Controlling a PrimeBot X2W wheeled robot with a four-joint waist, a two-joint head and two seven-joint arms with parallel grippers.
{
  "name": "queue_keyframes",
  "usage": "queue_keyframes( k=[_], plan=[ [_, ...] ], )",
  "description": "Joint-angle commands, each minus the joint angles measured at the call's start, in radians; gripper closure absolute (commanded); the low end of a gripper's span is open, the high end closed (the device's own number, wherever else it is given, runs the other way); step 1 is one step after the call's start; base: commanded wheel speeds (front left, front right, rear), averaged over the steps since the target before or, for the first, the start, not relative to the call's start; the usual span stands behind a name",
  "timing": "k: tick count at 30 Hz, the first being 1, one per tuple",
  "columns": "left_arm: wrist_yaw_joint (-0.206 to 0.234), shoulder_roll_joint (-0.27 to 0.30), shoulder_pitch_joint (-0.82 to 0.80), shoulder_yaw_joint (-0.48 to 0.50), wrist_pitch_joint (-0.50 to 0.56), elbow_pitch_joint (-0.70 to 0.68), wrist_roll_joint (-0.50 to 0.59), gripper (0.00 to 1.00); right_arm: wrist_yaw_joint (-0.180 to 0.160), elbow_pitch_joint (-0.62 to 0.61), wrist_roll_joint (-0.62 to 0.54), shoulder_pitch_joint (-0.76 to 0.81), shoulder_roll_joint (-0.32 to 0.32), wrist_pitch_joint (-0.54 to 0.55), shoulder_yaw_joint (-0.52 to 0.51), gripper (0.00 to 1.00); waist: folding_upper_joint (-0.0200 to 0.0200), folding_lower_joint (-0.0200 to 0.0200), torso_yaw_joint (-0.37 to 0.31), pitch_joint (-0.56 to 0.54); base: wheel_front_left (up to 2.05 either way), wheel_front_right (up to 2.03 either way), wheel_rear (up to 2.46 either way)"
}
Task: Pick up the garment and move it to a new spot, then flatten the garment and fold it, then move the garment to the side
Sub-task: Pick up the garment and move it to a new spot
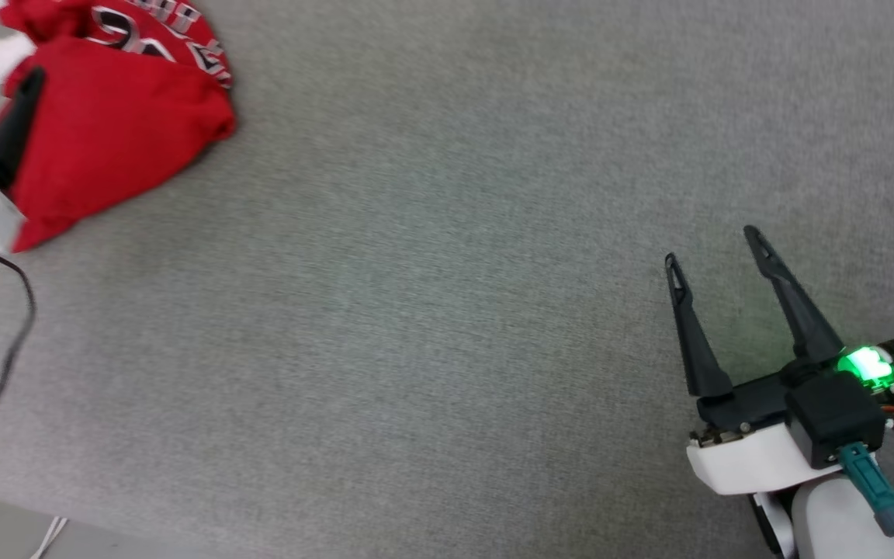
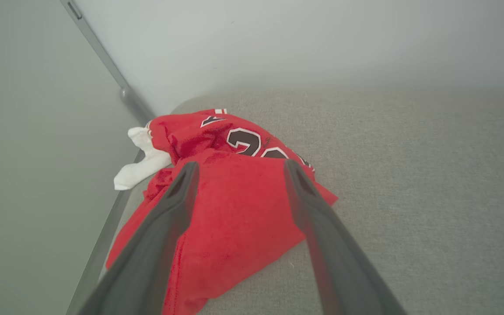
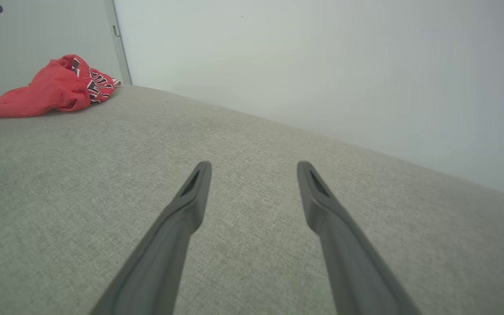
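1. Firstly, at the far left, the left pincer stands spread, both fingers in the air above the red cloth. It pinches nothing.
2. Just under it lies the garment, bunched in a heap at the far left corner of the counter. It is close to the left edge and to the wall.
3. I judge the garment light, soft and limp. It will sag and unfold when lifted, and the grey cloth cover of the counter may drag on it a little. It is not fragile.
4. A good place to take hold seems to be the thick red fold below the fingers, where several layers give the pincer something to bite. A thin single edge could slip out.
5. A white piece of cloth pokes out at the left edge and may hang over it, so it could catch there during a lift.
6. A grey metal strip runs up beside that corner, and a dark cable hangs from the left wrist over the near left part. Both are near the path of the arm.
7. Further right, the middle of the counter is bare grey cloth, a possible new spot.
8. At the near right, the right pincer is spread wide and holds nothing, well apart from the garment.
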Motion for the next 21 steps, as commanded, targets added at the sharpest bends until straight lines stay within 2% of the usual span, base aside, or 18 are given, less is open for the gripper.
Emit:
queue_keyframes(
  k=[1, 4, 10, 17, 21],
  plan=[
    [0.002, 0.035, -0.05, -0.019, 0.066, 0.023, -0.055, 0.0, 0.0, -0.015, -0.009, -0.018, -0.002, -0.002, -0.008, 0.0, 0.0, -0.0002, -0.064, 0.086, 0.0, 0.0, 0.0],
    [0.002, 0.108, -0.138, -0.077, 0.234, 0.069, -0.172, 0.0, 0.0, -0.04, -0.014, -0.022, -0.002, -0.002, -0.021, 0.0, 0.0, -0.0002, -0.09, 0.129, 0.0, 0.0, 0.0],
    [0.002, 0.165, -0.253, -0.122, 0.461, 0.162, -0.347, 0.0, 0.0, -0.059, -0.017, -0.018, -0.002, -0.002, -0.017, 0.0, 0.0, -0.0002, -0.131, 0.189, 0.0, 0.0, 0.0],
    [0.002, 0.178, -0.303, -0.175, 0.552, 0.24, -0.409, 0.0, -0.001, -0.067, 0.002, -0.033, -0.004, -0.001, 0.005, 0.0, 0.0, -0.0002, -0.173, 0.227, 0.0, 0.0, 0.0],
    [0.002, 0.187, -0.291, -0.229, 0.575, 0.27, -0.402, 0.0, -0.001, -0.067, 0.003, -0.031, -0.005, 0.002, 0.001, 0.0, 0.0, -0.0002, -0.186, 0.234, 0.0, 0.0, 0.0]
  ],
)
